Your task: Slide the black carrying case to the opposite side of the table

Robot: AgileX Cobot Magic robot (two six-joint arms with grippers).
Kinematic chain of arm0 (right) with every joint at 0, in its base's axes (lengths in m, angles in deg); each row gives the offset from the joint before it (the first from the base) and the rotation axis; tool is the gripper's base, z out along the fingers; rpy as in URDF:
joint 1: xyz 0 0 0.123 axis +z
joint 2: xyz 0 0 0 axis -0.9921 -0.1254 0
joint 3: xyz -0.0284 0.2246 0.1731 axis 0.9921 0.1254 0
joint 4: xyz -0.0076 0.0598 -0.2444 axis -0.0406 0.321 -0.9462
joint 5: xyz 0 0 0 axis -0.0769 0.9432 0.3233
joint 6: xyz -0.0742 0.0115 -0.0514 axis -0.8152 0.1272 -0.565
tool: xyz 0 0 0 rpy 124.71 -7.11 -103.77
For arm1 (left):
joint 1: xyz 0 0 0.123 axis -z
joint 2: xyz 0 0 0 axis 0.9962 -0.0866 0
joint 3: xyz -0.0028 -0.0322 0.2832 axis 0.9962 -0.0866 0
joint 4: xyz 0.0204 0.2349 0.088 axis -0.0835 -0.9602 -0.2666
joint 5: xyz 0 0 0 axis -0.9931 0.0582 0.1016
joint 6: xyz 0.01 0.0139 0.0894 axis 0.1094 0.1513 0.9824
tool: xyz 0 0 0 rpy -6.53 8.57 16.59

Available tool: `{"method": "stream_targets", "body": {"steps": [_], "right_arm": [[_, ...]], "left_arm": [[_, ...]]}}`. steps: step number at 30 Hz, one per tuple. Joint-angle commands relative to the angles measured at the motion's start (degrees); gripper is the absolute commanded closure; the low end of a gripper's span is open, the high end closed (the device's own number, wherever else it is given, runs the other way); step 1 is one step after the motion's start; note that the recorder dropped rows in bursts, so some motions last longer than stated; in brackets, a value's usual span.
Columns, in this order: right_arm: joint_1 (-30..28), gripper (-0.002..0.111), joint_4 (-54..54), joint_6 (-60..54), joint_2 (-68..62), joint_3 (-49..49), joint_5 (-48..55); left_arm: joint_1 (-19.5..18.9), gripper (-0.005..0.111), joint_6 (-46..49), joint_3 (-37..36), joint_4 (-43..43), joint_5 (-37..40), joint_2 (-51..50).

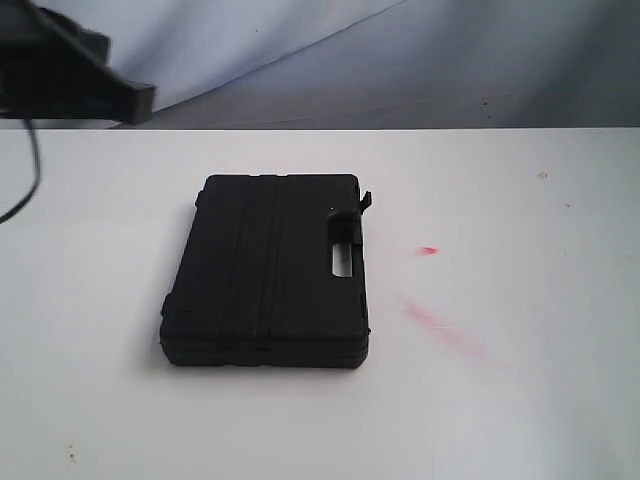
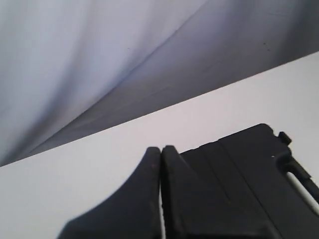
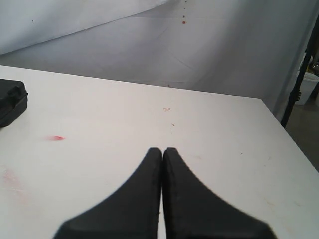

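**Case flat in mid-tabletop, both grippers closed and empty**

The case (image 1: 265,270), matte black and rectangular, lies flat just left of centre in the exterior view, on a wide white tabletop (image 1: 520,400). Its ribbed lid faces up, with the ribs running from the near edge to the far edge. The handle (image 1: 345,240) is moulded into the right-hand side, with a narrow slot (image 1: 343,260) through which the white surface shows. A small latch (image 1: 366,201) sticks out at the upper right corner. To the right of the case are two red smears (image 1: 428,250), a small bright one and, nearer the camera, a longer faint one.

At the upper left of the frame a dark, blurred part of the left arm (image 1: 70,80) hangs over the far edge of the tabletop, well apart from the case. A thin black cable (image 1: 30,170) droops beneath it. A pale grey backdrop (image 1: 400,60) fills the area behind.

In the left wrist view the left gripper (image 2: 161,149) has its fingers pressed together with nothing between them. The case lies beyond its tips. Whether they touch it cannot be told from this view.

In the right wrist view the right gripper (image 3: 162,149) is likewise closed and empty, over bare tabletop. Only a corner of the case shows at the edge of that view, well apart from it. A dark stand (image 3: 299,74) rises past the far corner of the tabletop.
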Motion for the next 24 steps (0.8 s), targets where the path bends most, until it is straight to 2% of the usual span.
{"method": "stream_targets", "body": {"steps": [1,4,9,13,19,24], "right_arm": [[-0.4,0.108,0.0,0.0,0.2,0.2,-0.2],[-0.4,0.108,0.0,0.0,0.2,0.2,-0.2],[-0.4,0.108,0.0,0.0,0.2,0.2,-0.2],[-0.4,0.108,0.0,0.0,0.2,0.2,-0.2],[-0.4,0.108,0.0,0.0,0.2,0.2,-0.2],[-0.4,0.108,0.0,0.0,0.2,0.2,-0.2]], "left_arm": [[-3.4,0.107,2.3,-6.1,-0.6,-0.2,10.3],[-4.9,0.107,3.5,-8.8,-0.4,1.7,16.2],[-7.8,0.107,5.0,-11.5,-0.3,9.4,23.8],[-8.8,0.107,4.9,-13.5,1.4,9.8,30.8],[-8.7,0.107,4.9,-18.0,2.6,4.5,40.5],[-8.7,0.107,7.9,-23.4,7.9,-5.1,43.9]]}}
